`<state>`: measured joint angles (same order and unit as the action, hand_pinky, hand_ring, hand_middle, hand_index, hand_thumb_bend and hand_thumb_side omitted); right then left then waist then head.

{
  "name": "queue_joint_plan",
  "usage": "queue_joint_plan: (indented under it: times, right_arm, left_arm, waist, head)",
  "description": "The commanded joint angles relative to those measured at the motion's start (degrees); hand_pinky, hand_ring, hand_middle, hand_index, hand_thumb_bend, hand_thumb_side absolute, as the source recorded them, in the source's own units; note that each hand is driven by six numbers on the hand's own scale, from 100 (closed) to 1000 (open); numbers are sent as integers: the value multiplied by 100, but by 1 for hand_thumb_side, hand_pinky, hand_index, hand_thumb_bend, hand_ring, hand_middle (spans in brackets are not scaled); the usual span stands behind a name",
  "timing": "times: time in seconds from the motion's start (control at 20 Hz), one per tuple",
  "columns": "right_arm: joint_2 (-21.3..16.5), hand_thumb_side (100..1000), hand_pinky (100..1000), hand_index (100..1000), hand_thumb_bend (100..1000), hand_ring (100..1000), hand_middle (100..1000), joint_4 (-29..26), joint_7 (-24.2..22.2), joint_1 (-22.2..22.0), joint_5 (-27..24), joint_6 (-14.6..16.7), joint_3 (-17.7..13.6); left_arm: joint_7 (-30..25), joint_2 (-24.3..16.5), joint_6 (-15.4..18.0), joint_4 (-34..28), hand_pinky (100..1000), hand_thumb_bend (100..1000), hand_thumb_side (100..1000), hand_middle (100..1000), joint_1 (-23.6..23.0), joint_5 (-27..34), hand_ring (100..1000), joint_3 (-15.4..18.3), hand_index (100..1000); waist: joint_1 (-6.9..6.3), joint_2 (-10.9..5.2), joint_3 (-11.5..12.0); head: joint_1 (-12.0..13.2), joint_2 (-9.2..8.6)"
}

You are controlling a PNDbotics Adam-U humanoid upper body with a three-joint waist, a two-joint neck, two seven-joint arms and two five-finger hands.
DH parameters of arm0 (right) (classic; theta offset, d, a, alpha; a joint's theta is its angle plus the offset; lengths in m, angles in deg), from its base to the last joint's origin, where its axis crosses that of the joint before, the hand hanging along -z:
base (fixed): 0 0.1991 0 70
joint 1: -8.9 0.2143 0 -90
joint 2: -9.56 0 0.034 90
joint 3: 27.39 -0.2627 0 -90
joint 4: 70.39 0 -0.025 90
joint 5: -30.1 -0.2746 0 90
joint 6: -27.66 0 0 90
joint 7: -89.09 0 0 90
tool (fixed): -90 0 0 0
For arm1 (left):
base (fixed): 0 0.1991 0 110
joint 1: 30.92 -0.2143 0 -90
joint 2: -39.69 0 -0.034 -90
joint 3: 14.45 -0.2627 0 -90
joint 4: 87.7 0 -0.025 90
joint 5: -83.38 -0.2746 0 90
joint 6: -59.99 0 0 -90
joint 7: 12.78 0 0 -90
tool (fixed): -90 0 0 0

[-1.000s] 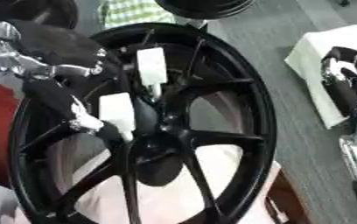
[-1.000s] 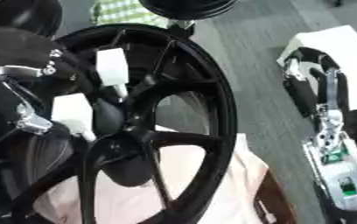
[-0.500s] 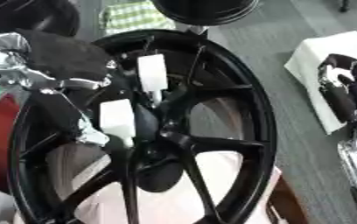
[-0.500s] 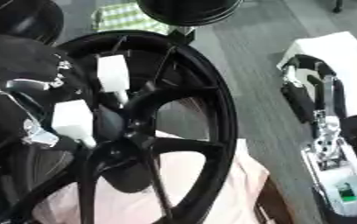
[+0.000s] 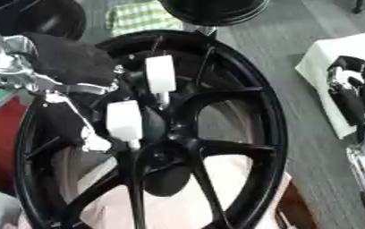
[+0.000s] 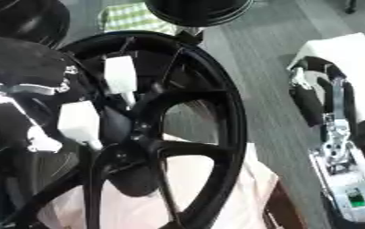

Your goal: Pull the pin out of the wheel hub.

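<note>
My left hand point(image 5: 64, 74) reaches over the black spoked wheel hub point(image 5: 217, 134), fingers closing in on a white-handled pin point(image 5: 125, 120) to draw it out.

a workshop or robot test space

a large black wheel hub point(image 5: 217, 134) lies on a pale pink cloth point(image 6: 209, 179), over grey carpet-like flooring point(image 5: 311, 134). another dark wheel point(image 5: 213, 9) and a green checked cloth point(image 5: 142, 15) lie beyond it.

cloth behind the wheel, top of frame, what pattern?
Green and white check. The cloth lies past the black wheel, clearest in the left eye view.
</note>
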<state>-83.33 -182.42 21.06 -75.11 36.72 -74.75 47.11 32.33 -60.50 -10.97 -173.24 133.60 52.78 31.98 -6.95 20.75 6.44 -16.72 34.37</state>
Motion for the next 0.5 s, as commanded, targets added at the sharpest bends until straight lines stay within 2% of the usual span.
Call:
queue_joint_plan:
  times: [0.05, 0.15, 0.25, 0.5]
  right_arm:
    - [-71, 605, 926, 780, 100, 1000, 703, -37, 17, 14, -32, -14, -21]
    - [-69, 606, 927, 780, 100, 1000, 703, -35, 18, 12, -32, -21, -21]
    - [-66, 607, 927, 780, 100, 1000, 704, -32, 20, 14, -34, -27, -23]
    - [-50, 612, 927, 780, 100, 1000, 704, -29, 58, 4, -34, -46, -40]
  left_arm:
    - [-501, -91, 282, -129, 826, 249, 1000, 532, 149, 183, 723, 64, 732]
    - [-557, -79, 244, -169, 823, 235, 996, 524, 176, 232, 719, 79, 723]
    - [-603, -69, 190, -169, 817, 226, 806, 500, 185, 241, 707, 79, 690]
    - [-703, -82, 150, -159, 788, 279, 433, 435, 154, 203, 649, 34, 605]
  waist:
    - [-44, -199, -7]
    - [-46, -205, -8]
    - [-49, -204, -13]
    - [-47, -189, -22]
  head:
    - [19, -43]
    - [29, -41]
    - [37, -46]
    - [59, -47]
